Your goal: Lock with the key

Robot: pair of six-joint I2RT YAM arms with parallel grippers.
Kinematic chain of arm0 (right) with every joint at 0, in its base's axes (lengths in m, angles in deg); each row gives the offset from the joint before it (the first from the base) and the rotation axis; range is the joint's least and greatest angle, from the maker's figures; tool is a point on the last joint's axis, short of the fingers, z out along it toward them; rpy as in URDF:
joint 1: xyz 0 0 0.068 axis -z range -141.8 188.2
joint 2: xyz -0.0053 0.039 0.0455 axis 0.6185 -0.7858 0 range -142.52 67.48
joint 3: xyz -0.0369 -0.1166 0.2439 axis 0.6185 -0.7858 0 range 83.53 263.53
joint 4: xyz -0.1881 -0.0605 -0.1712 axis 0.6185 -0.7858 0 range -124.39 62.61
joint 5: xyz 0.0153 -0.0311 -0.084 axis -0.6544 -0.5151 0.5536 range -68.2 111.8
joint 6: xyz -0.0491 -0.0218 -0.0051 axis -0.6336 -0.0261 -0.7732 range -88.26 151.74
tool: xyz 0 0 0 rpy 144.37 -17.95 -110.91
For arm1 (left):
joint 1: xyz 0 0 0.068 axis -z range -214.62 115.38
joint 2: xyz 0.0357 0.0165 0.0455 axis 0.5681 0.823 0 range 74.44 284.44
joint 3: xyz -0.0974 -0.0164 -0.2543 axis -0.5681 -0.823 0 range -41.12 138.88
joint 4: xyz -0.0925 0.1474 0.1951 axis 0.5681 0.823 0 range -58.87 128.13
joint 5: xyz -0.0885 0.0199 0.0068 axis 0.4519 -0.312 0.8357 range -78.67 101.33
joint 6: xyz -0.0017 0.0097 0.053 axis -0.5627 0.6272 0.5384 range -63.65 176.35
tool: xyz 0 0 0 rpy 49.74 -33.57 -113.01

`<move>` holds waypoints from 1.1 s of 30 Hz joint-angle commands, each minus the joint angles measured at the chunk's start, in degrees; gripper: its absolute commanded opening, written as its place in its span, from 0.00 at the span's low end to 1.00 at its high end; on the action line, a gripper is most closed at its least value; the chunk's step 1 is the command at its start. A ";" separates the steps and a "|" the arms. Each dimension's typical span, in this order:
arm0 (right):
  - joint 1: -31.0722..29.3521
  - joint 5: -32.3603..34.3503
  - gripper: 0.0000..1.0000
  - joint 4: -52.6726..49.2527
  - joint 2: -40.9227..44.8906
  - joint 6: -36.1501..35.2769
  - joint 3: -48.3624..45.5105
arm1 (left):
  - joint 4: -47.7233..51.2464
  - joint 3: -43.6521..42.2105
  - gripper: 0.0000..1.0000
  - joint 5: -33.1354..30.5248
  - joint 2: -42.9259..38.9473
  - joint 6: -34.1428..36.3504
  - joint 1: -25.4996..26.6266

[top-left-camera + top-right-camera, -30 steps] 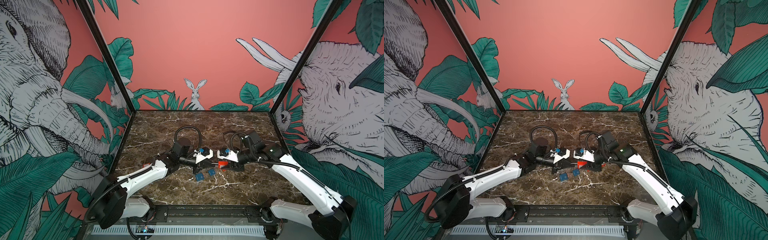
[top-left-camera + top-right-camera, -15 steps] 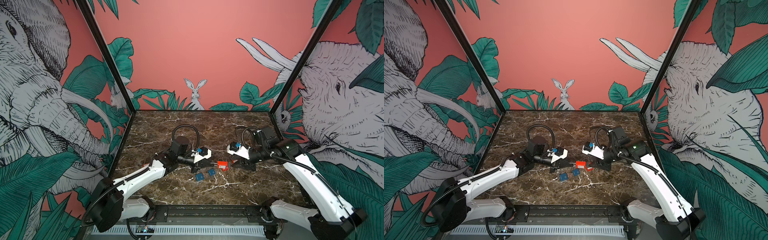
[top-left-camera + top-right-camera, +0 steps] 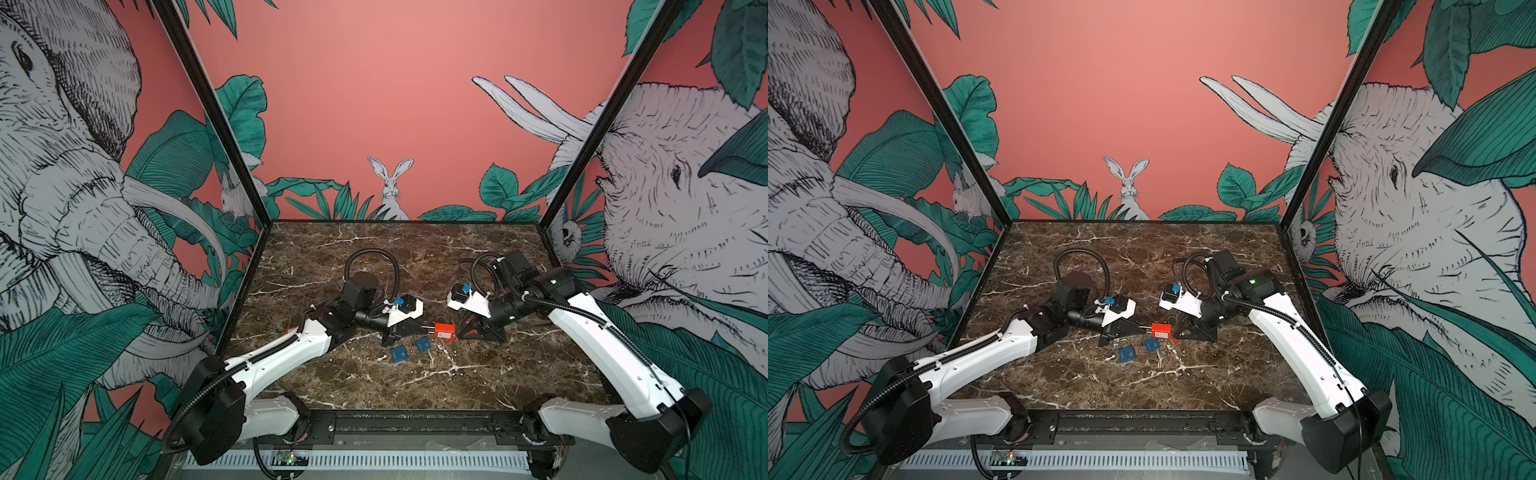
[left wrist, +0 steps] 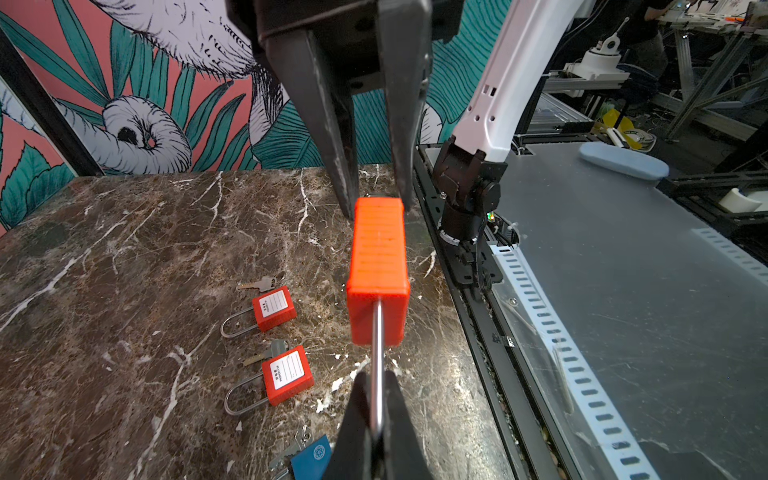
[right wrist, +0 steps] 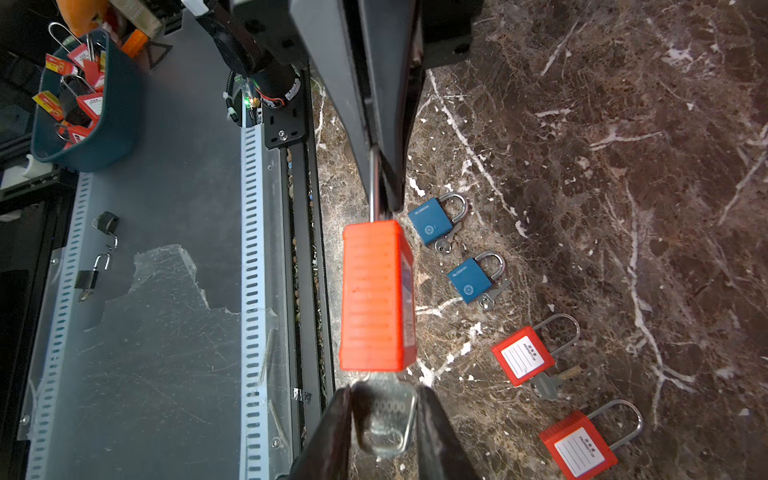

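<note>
1. The left fingers [image 4: 353,424] clamp the shackle [image 4: 377,374] of the orange padlock [image 4: 377,266], holding it over mid-counter [image 3: 374,257].
2. The right fingers [image 5: 332,428] are narrowed against the key [image 5: 384,415] seated in its right end.
3. Two blue padlocks [image 3: 399,354] lie just nearer.

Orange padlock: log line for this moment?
orange padlock: held aloft | left pincer: shut on shackle | right pincer: flanks key in lock base, grip unclear
</note>
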 commanded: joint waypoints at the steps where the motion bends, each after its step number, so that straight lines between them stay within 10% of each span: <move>1: 0.04 -3.29 0.24 -1.55 -0.88 -1.19 -0.76 | -1.34 2.14 0.00 -0.19 -0.90 0.95 0.52; 13: 0.08 -0.08 0.08 0.71 1.19 -4.25 -1.84 | -2.16 2.47 0.00 -1.97 -0.22 -0.80 0.96; 21: 0.08 4.97 0.42 5.75 7.14 -1.41 -3.30 | -3.03 2.47 0.00 -1.32 0.44 -1.54 1.00; 33: 0.18 3.36 0.30 3.74 2.48 -3.09 -3.00 | -2.81 3.03 0.00 -0.17 1.04 -1.09 1.35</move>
